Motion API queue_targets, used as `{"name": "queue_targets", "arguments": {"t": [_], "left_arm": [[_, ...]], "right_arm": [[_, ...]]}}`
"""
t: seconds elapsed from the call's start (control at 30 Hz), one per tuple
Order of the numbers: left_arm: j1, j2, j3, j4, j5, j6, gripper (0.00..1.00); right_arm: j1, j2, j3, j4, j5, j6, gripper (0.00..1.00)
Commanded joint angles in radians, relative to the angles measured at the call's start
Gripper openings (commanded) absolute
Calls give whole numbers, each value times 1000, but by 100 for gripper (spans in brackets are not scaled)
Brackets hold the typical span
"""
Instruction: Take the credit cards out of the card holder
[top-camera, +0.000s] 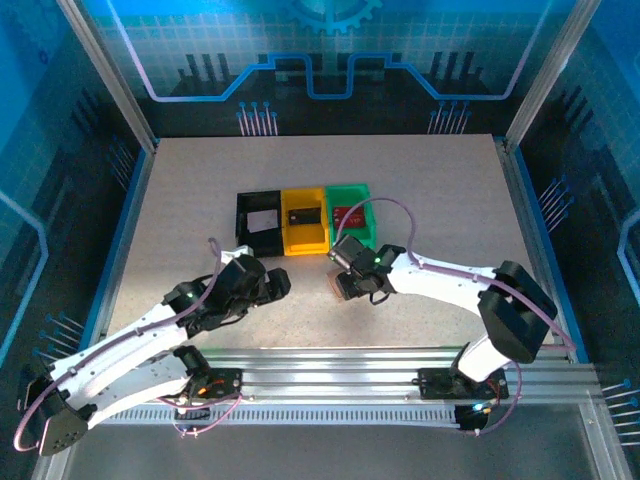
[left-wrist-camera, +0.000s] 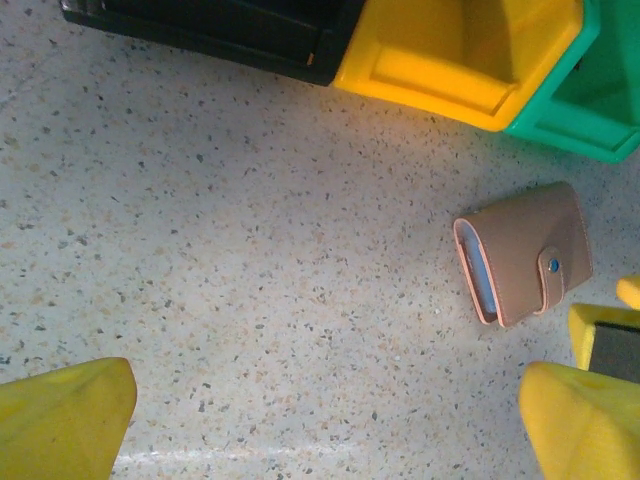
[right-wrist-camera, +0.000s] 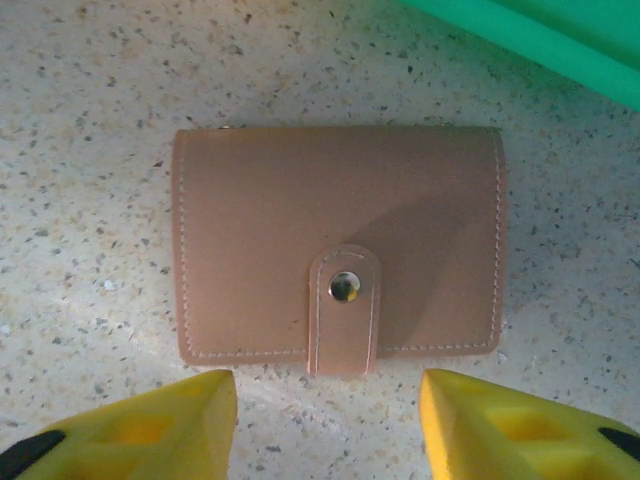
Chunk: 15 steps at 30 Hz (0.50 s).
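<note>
We see the card holder (right-wrist-camera: 260, 220) in matt, smooth tan leather-like material with stitched edges and a shiny metal snap (right-wrist-camera: 345, 287), the table (left-wrist-camera: 250, 250) as a matt speckled stone-look surface, and the yellow tray (left-wrist-camera: 450, 60) and green tray (left-wrist-camera: 590, 110) in glossy moulded plastic.

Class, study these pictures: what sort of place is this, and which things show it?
Most likely a robotics lab test cell: a left arm and right arm bolted to an aluminium rail, a speckled table walled by blue printed panels, and coloured trays with a card holder as props.

Top camera overlooks the whole table (top-camera: 180, 200); both close wrist cameras share the card holder (right-wrist-camera: 300, 220).
</note>
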Motion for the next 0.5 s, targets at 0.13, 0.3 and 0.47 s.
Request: {"name": "queue_targets", "arguments": {"t": [0.13, 0.3, 0.47], "left_arm": [[-49, 52, -4, 12, -37, -29, 99], [-72, 70, 4, 22, -49, -32, 99], [-85, 101, 8, 34, -47, -32, 99]], "right_arm": [[-51, 71, 49, 4, -66, -28, 49], [-55, 113, 66, 5, -65, -40, 46], [-68, 141, 53, 17, -50, -39, 43]]}}
